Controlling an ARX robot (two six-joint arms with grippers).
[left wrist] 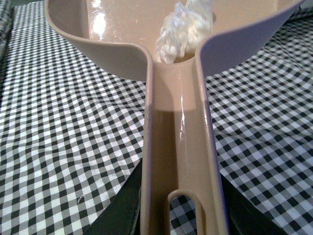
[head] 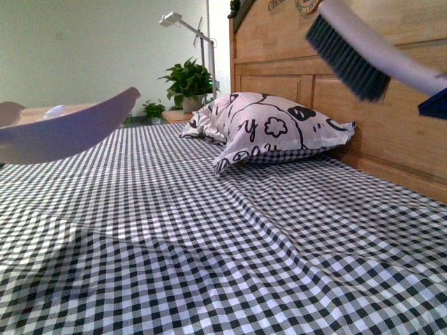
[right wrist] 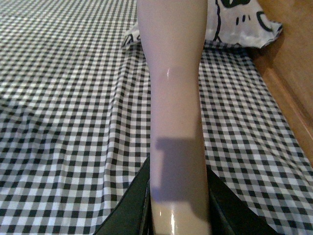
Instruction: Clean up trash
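Note:
The trash [left wrist: 183, 27], a crumpled white tissue wad, lies inside the beige dustpan [left wrist: 122, 29] where the pan meets its handle. My left gripper [left wrist: 178, 210] is shut on the dustpan's handle, black fingers [left wrist: 120, 210] on either side. From the front, the dustpan [head: 66, 125] hangs in the air at the left, above the bed. My right gripper [right wrist: 178, 210] is shut on the brush handle [right wrist: 173, 98]. The brush [head: 349, 52], with dark bristles, is held high at the upper right, near the headboard.
A black-and-white checked sheet [head: 209, 244] covers the bed, with wrinkles across the middle. A white patterned pillow [head: 272, 129] leans by the wooden headboard [head: 363, 105]. Potted plants [head: 187, 82] and a white lamp [head: 185, 28] stand behind the bed.

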